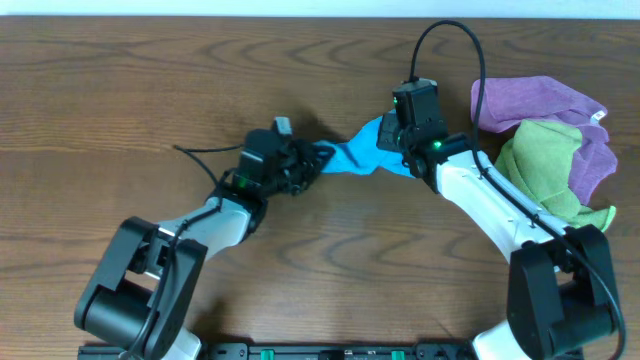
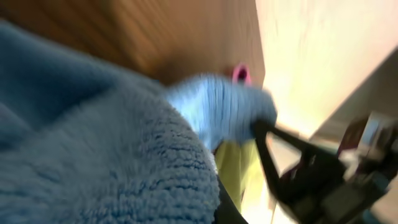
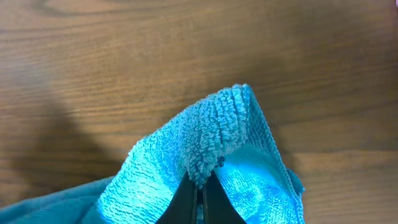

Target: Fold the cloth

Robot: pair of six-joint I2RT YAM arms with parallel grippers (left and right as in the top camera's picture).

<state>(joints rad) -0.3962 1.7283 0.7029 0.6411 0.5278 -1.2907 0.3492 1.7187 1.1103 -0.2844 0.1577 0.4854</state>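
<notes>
The sky-blue cloth (image 1: 355, 156) is held up above the wooden table (image 1: 150, 80), pulled into a short strip between my two grippers. My left gripper (image 1: 314, 160) is at its left end, shut on the cloth. In the blurred left wrist view the cloth (image 2: 93, 155) fills the near side, and only a dark finger (image 2: 225, 210) shows. My right gripper (image 1: 392, 142) holds the right end. In the right wrist view its fingers (image 3: 200, 186) are pinched together on a raised fold of the cloth (image 3: 155, 168).
A purple cloth (image 1: 540, 100) and a lime-green cloth (image 1: 540, 165) lie heaped at the right, close beside my right arm. A black cable (image 1: 478, 60) loops above the right wrist. The table's far edge (image 1: 300, 15) runs along the top.
</notes>
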